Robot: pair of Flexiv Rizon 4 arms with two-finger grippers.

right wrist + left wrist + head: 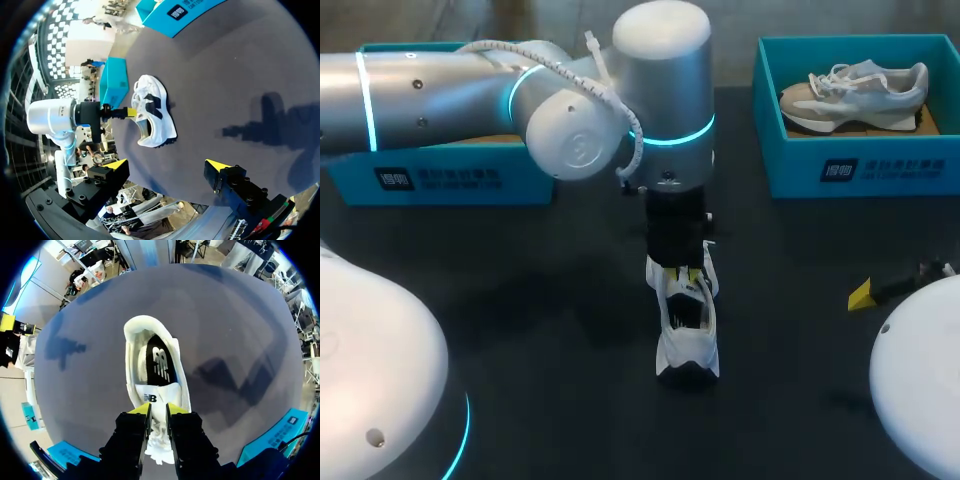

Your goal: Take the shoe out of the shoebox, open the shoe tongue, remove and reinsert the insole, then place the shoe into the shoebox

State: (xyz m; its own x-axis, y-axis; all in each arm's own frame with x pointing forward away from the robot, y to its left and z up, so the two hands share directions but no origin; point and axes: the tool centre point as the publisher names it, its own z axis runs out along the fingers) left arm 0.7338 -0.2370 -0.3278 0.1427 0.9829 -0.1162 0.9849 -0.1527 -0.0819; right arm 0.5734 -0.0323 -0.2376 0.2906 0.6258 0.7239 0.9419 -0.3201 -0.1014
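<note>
Where your left claw (pixel 158 409) hangs over the middle of the surface (pixel 520 300), its two yellow tips stand close together and pinch the white tongue (pixel 152 397) of the shoe (pixel 132 340) from both sides. The shoe stands on its sole under and ahead of that claw, toe end beneath the fingers and heel farthest out. The black insole (pixel 160 362) lies inside it, just beyond the tongue.

Dark surface spreads out from the shoe to either side of the claw and past the heel. The nearest other things stand well apart from it.

Behind the claw sit two teal boxes, one to each side. Your left arm stretches across the left shoebox (pixel 440 180). The right shoebox (pixel 860 165) holds a second shoe (pixel 855 90), grey and white.

Your right claw (pixel 167 167) is spread wide and holds nothing. It sits well off to the side of the shoe, with only bare surface between the two.
</note>
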